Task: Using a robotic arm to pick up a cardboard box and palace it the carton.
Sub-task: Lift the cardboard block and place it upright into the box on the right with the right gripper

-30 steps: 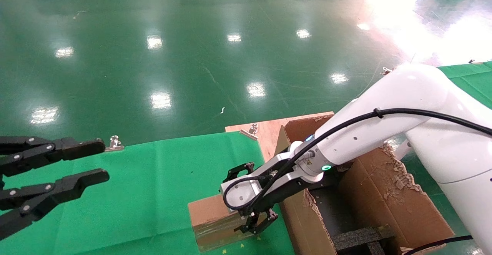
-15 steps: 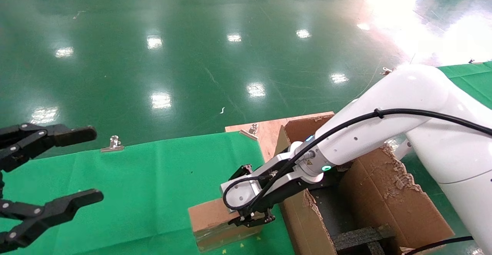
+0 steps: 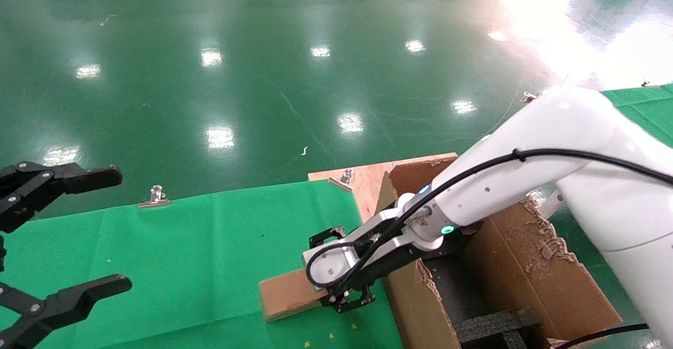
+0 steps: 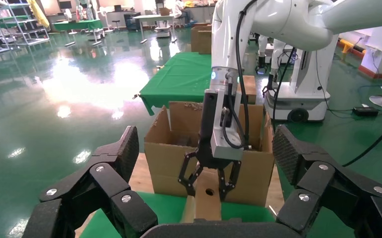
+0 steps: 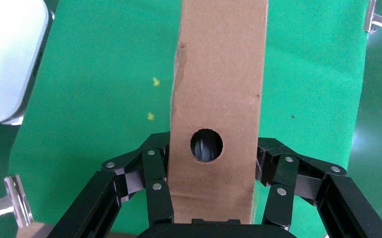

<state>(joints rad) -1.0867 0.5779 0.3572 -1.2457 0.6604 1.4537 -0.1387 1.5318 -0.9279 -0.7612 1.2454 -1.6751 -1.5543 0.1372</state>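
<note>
I have the right pincer (image 3: pixel 351 300) clamped on the cardboard box (image 3: pixel 286 294), one finger (image 5: pixel 152 176) pressed to each broad face near the end with the round hole (image 5: pixel 206 145), which faces the wrist camera. The box stands on its narrow edge, and I judge it to be just off the green cloth (image 3: pixel 200 244) of the desk or barely resting on it; I cannot tell which. Gripping across the thin dimension makes sense to me: the fingers span it easily, and the long body points away from the wrist, clear of the linkage.

The box sits just beside the carton (image 3: pixel 505 270), on the side facing the left arm, close to the carton's torn near wall. The robotic arm (image 3: pixel 499 186) reaches over the carton's open top to get there, so carrying the box in should be mostly a lift and a pull back over that ragged wall. The black foam blocks (image 3: pixel 494 321) inside narrow the room for setting it down, and I would watch the box's free end against the torn edge.

The left pincer (image 3: pixel 58 244) hangs spread wide and empty, well away from the carton, over the far end of the cloth.
</note>
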